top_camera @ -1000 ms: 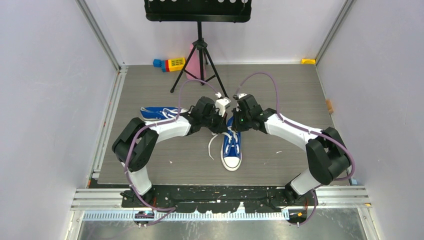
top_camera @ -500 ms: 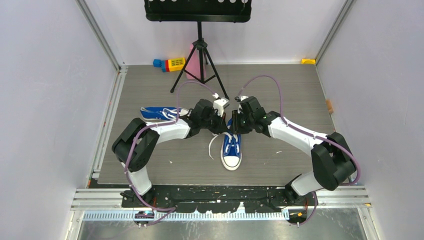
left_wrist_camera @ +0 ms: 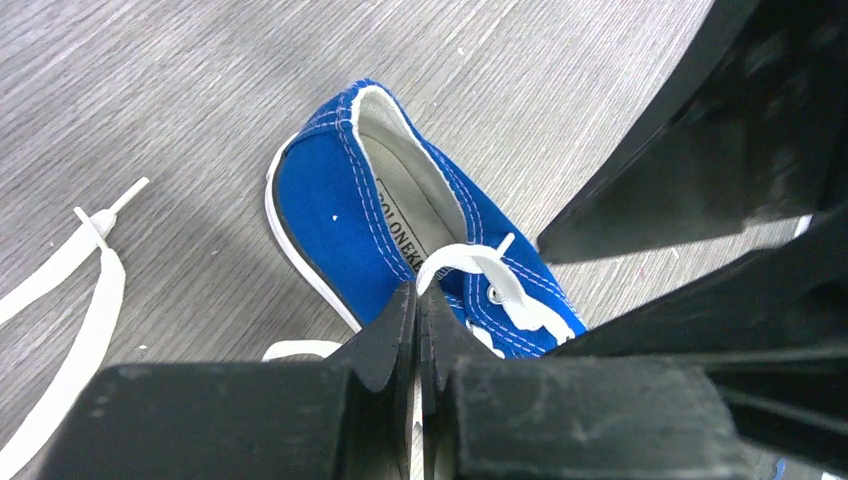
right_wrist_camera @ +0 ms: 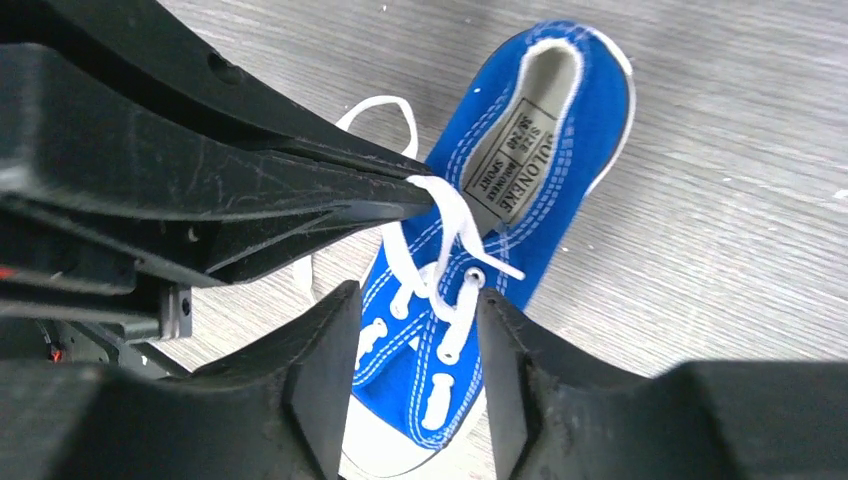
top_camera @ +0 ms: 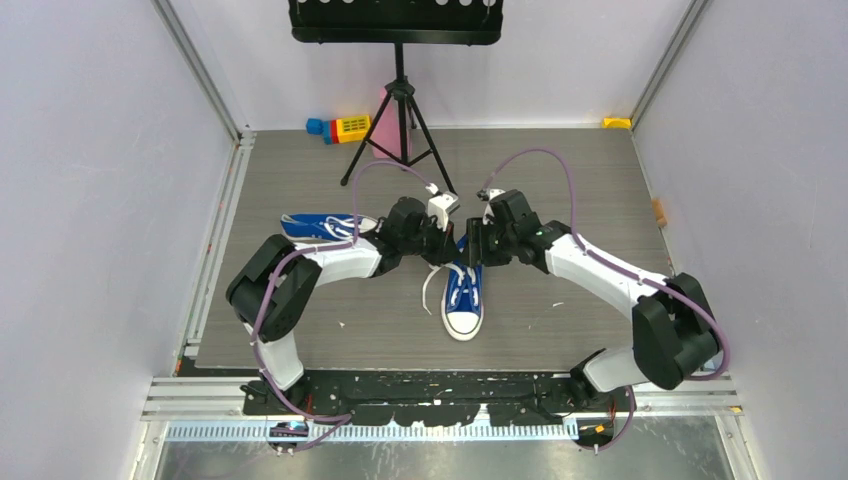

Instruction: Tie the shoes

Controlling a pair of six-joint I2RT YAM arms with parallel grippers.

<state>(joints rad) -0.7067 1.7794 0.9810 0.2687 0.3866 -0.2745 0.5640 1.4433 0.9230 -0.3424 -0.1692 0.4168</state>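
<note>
A small blue canvas sneaker (top_camera: pixel 462 296) with a white toe cap is laid at the centre of the grey wood-grain table (top_camera: pixel 560 180). Its long axis runs top to bottom and its toe is turned toward the bottom edge. Its white lace (left_wrist_camera: pixel 465 260) is pinched in the clenched left gripper (left_wrist_camera: pixel 418 295). The right gripper (right_wrist_camera: pixel 415 300) is held spread above the eyelets, grasping nothing. A second blue sneaker (top_camera: pixel 322 227) lies crosswise, left of centre. A black tripod stand (top_camera: pixel 400 110) and coloured toy blocks (top_camera: pixel 340 127) are set near the top.
</note>
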